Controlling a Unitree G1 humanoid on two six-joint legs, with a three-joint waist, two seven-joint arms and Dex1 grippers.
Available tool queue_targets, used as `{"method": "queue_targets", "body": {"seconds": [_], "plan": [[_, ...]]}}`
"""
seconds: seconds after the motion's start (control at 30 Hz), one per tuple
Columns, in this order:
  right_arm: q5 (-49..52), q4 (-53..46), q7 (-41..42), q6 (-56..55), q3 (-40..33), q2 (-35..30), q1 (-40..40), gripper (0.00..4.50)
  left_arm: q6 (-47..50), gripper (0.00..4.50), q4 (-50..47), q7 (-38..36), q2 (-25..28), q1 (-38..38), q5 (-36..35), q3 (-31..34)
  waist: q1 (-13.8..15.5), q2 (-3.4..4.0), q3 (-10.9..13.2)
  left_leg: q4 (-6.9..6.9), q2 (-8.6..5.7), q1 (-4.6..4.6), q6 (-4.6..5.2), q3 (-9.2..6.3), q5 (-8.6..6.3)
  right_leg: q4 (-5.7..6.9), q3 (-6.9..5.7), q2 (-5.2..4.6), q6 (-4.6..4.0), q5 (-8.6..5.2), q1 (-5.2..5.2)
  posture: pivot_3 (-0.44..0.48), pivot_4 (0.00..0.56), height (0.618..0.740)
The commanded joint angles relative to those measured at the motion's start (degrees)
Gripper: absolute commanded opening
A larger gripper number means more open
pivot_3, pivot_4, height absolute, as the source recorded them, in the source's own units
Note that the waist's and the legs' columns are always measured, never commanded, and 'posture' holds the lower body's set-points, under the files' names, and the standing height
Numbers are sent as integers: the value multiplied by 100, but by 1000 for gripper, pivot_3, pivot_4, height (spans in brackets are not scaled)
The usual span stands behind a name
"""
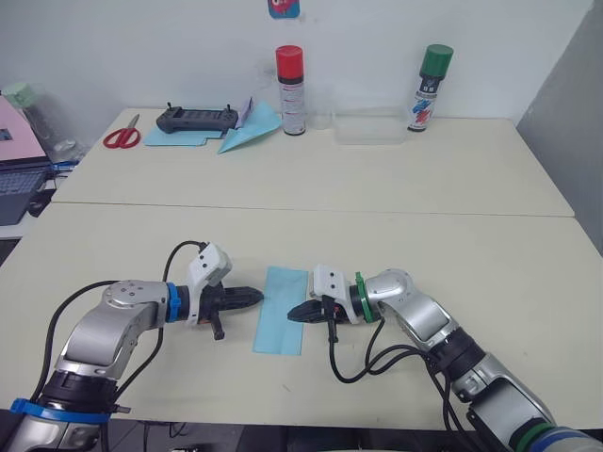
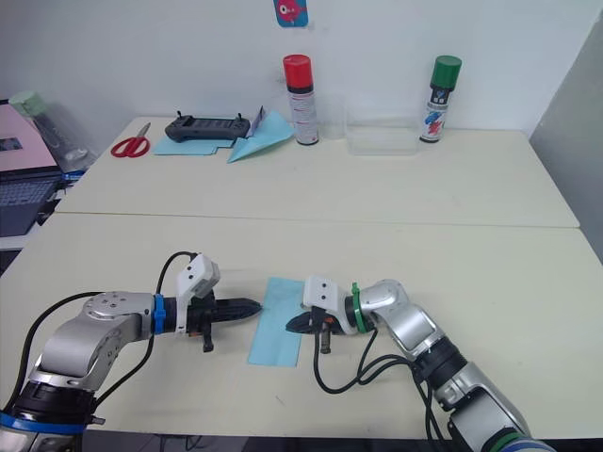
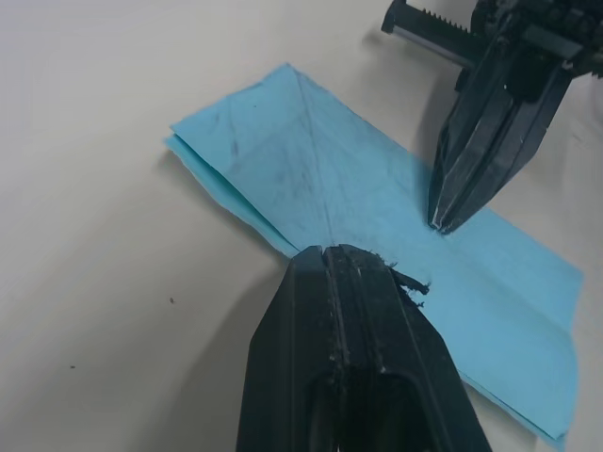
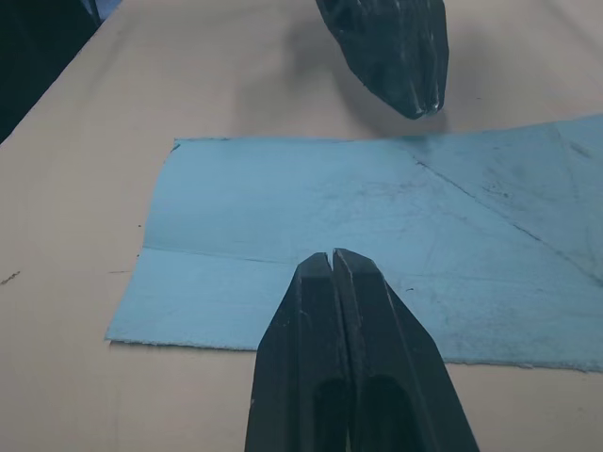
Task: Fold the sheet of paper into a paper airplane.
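The sheet of paper (image 1: 281, 311) lies flat on the table as a light blue strip, folded lengthwise, with faint diagonal creases (image 3: 377, 188). My left gripper (image 1: 259, 298) is shut, its tip at the strip's left long edge (image 3: 330, 252). My right gripper (image 1: 292, 314) is also shut, and its tip rests over the right long edge (image 4: 333, 256). The two tips point at each other across the strip, a few centimetres apart. Neither holds the paper. The paper airplane is on the far table.
At the back of the far table lie a long blue paper dart (image 1: 247, 137), a black controller (image 1: 196, 118), red scissors (image 1: 122, 137), a red-capped can (image 1: 291, 91), a green-capped can (image 1: 429, 89) and a clear box (image 1: 367, 127). A laptop (image 1: 19, 179) sits far left.
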Motion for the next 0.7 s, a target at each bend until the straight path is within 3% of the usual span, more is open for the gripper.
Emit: {"method": "queue_targets", "body": {"seconds": [0.03,0.37,0.7], "plan": [[-193,253,-40,262,-88,-244,6,47,-208,0,68,-43,97,40,159,-72,9,0,0,0,0,-1,0,0,0,0,0,0,0,0,-1,0,150,740],[-215,184,-25,321,-58,-312,32,47,-400,0,342,-136,17,-145,345,-286,53,1,0,0,-5,-3,0,1,0,-4,0,-5,1,-1,1,0,150,740],[-201,191,-67,334,-93,-281,117,47,32,0,97,-260,-143,-519,14,-246,83,0,1,1,-6,-4,0,0,0,-5,-2,-5,2,0,2,0,150,740]]}}
